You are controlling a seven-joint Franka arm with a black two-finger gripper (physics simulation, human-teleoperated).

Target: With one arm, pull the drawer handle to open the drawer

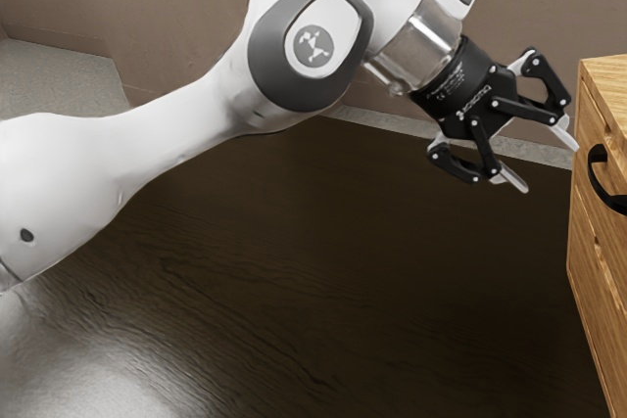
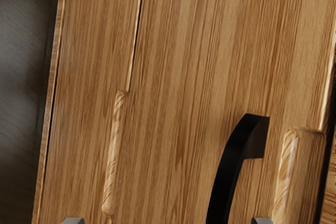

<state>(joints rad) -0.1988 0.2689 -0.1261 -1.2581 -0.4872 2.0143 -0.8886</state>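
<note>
Exterior view: seeing the black tool (image 1: 542, 159) gaping wide open, holding nothing, touching nothing, hanging near the wooden drawer (image 1: 596, 242) at the exterior view's right, over a dark surface (image 1: 294, 291). Wrist view: looking at smooth, streaky light wood and a curved black handle (image 2: 229, 171).

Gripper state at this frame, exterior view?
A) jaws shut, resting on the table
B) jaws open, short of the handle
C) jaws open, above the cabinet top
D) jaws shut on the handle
B: the jaws stand apart with nothing between them, and there is a clear gap between their tips and the black handle.
</note>
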